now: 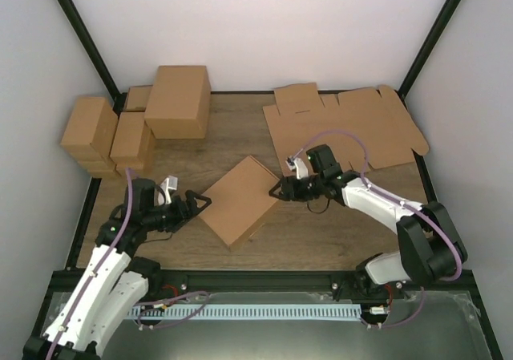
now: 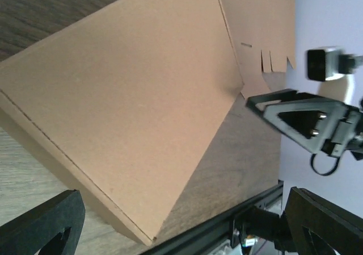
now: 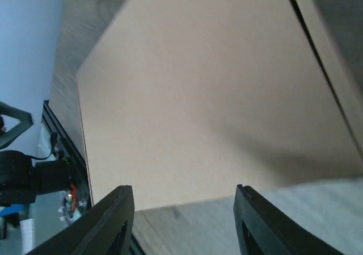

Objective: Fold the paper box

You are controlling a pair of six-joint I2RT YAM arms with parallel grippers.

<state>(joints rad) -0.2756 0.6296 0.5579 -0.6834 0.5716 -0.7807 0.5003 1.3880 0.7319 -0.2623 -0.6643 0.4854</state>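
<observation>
A wooden table (image 1: 232,147) walled in white carries the work. The paper box (image 1: 240,200) lies closed at mid-table, turned cornerwise between the arms. The left gripper (image 1: 195,202) stands with jaws spread just beside its left corner, holding nothing; the right gripper (image 1: 278,190) — jaws parted too — grips nothing at the opposite corner. The folding looks done (a judgement); next, likely, it joins the stacked cartons (image 1: 176,99), or a flat sheet (image 1: 345,127) gets fetched. No print or label shows.

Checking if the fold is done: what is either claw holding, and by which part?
Nothing is held. The left claw and right claw both stand open beside opposite corners of the folded box.
</observation>
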